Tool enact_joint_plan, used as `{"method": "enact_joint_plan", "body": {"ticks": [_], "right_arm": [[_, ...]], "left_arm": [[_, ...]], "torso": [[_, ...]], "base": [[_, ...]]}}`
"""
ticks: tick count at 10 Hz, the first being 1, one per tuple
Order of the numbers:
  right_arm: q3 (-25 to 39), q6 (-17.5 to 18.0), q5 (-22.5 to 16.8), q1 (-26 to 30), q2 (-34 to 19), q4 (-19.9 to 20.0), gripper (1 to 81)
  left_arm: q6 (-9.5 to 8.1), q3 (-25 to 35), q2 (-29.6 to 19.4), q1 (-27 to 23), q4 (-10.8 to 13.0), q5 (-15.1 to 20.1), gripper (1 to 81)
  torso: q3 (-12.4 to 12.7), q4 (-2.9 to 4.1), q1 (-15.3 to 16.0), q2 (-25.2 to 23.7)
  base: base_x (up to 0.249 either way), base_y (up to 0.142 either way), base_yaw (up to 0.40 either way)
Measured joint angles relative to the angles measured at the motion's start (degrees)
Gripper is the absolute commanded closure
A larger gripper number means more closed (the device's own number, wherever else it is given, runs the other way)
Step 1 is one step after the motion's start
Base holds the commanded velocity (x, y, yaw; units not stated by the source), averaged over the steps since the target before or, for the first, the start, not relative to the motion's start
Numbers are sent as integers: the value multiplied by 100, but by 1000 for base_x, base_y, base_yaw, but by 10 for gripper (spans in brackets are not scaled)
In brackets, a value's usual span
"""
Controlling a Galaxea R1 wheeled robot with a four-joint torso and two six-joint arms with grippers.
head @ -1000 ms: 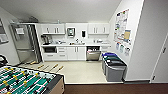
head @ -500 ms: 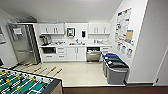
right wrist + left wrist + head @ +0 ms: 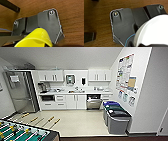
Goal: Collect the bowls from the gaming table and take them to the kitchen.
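The kitchen (image 3: 75,93) lies straight ahead across a pale floor in the head view: white cabinets, a white worktop, a steel towel dispenser (image 3: 70,79) and a black soap dispenser (image 3: 83,81) on the wall. The white bowl (image 3: 154,32) looms large in the left wrist view, carried by my left gripper (image 3: 149,45) above a brown wooden floor. In the right wrist view my right gripper (image 3: 50,43) carries the orange-yellow bowl (image 3: 36,38) over the same kind of floor. The air-hockey gaming table is out of view.
A green foosball table (image 3: 22,132) with yellow-handled rods sits at the near left. A steel fridge (image 3: 21,92) stands left of the cabinets. Three grey bins (image 3: 117,119) line the right wall under posters (image 3: 126,74). A steel dishwasher (image 3: 93,102) is under the worktop.
The whole head view has shifted slightly, with the bins sitting a little lower in the picture, so the camera has moved a little toward the kitchenette.
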Motion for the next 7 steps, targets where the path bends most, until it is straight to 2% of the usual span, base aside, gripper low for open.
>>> {"method": "enact_joint_plan", "body": {"ticks": [7], "right_arm": [[0, 2, 18, 15, 30, 0, 811]], "left_arm": [[0, 2, 15, 2, 0, -7, 811]], "torso": [[0, 0, 0, 0]], "base": [[194, 0, 0]]}}
